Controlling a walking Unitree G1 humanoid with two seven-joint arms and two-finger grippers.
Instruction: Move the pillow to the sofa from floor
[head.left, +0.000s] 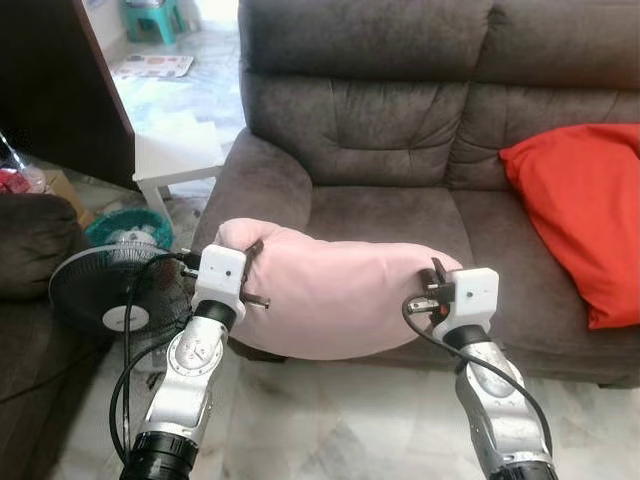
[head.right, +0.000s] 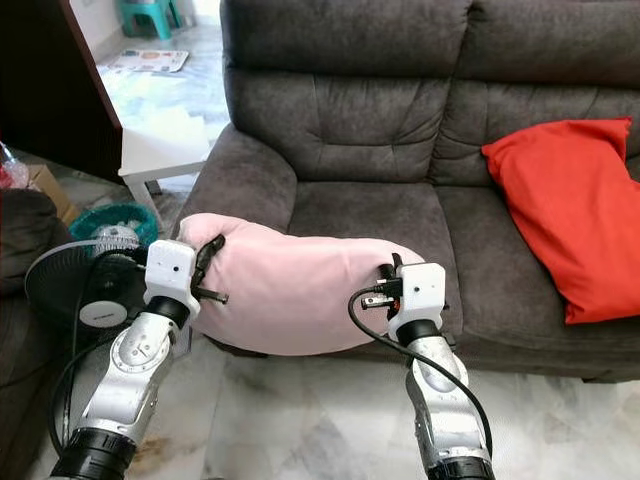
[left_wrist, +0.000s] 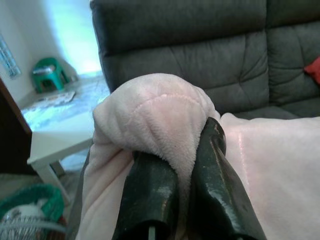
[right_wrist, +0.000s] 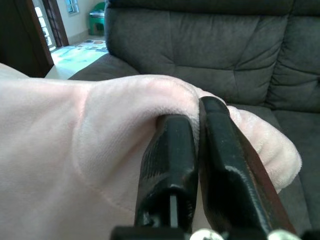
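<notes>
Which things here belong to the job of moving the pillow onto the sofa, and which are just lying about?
Part of the job:
pink pillow, pinched at each end
left gripper
right gripper
grey sofa

Just lying about:
red cushion on the sofa
black fan
white side table
teal basket

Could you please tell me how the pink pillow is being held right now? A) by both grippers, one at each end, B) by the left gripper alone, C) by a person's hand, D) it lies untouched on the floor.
A: the left gripper and the right gripper each pinch an end of the pink pillow, which is held up in front of the sofa.
</notes>
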